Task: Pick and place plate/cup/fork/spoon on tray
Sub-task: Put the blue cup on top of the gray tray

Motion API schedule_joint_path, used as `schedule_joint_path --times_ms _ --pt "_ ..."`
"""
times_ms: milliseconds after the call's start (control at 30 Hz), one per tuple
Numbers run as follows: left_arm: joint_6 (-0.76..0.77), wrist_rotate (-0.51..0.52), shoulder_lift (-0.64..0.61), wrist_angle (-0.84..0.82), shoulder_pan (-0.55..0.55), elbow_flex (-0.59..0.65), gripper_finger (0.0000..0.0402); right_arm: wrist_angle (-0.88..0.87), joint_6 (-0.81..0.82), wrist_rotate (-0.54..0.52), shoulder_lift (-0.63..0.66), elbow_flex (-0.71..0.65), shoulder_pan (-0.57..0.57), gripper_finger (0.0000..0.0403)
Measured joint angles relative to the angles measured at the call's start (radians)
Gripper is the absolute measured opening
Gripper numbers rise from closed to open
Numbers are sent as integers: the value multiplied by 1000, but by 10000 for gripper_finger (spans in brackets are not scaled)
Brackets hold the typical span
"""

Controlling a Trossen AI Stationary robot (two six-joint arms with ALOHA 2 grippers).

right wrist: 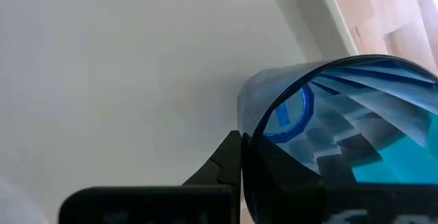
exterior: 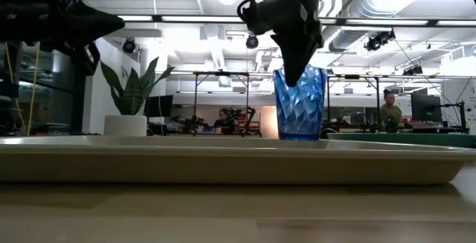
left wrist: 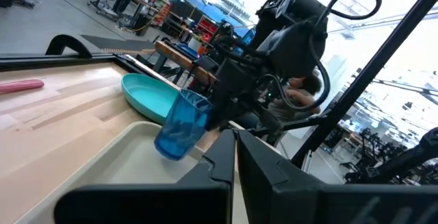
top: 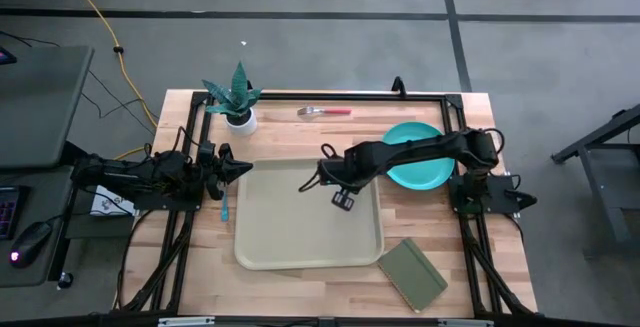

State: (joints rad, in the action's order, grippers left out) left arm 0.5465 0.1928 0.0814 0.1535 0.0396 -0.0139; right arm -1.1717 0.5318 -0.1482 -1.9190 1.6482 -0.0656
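The blue see-through cup point(exterior: 300, 103) stands upright over the far right part of the beige tray point(top: 300, 237), and my right gripper point(top: 318, 179) is shut on its rim from above. The turquoise plate point(top: 418, 157) lies on the table right of the tray, partly under the right arm. The fork point(top: 325, 112) with its pink handle lies near the far edge. The spoon's blue handle point(top: 225, 208) lies along the tray's left rim. My left gripper point(top: 244, 168) is shut and empty, above the tray's far left corner. My right gripper holds the cup's rim point(right wrist: 254, 125) with one finger inside the cup and one finger point(right wrist: 226, 162) outside its wall. The fingers come from above, pointing down. The cup is upright with its base at the tray floor; the tray's rim hides whether it rests there.
A potted plant point(top: 238, 102) stands at the far left, just beyond the tray's corner. A dark green notebook point(top: 412, 274) lies at the tray's near right corner. The tray's near half point(top: 300, 242) holds nothing. People show in the room behind the table.
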Motion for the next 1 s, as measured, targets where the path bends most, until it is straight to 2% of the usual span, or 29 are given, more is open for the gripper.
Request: schedule_joint_path --times_ms 667,1000 --pt "0 0 0 0 0 0 1 64 98 47 -1 -47 14 1" --pt "0 0 0 0 0 0 1 96 98 51 -1 -47 13 41"
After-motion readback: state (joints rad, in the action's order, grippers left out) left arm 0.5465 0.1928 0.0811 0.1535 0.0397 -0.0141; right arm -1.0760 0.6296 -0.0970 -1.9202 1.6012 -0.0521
